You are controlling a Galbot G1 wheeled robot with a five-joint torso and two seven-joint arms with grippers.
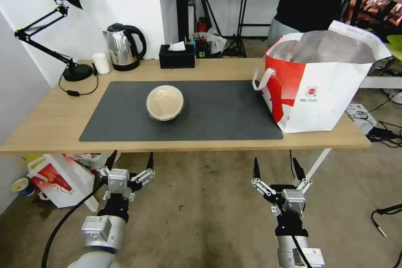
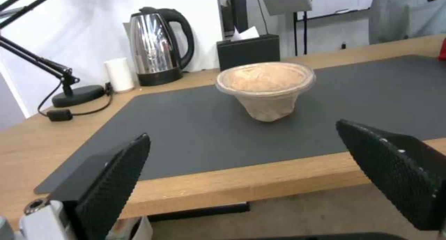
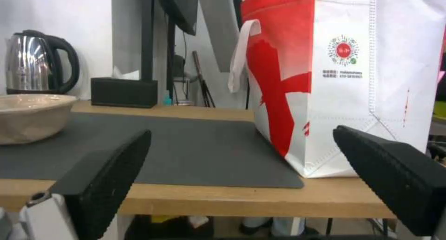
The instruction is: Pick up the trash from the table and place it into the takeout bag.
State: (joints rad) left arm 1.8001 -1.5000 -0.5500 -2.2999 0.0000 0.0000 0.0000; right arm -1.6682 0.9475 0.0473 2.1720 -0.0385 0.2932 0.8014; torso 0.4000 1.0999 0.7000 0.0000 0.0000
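A round tan lidded bowl stands upright on the dark grey mat of the light-wood table. At the table's right end the white takeout bag with a red side panel stands open, its foil lining showing. My left gripper hangs open in front of the table's near edge, level with the bowl's left side. My right gripper hangs open likewise, in front of the bag's left corner. Neither holds anything.
Along the back edge stand a black desk lamp, a small white cup, a steel kettle and a black tissue box. A red-and-white printed box sits on the floor under the table's left end. Cables lie at right.
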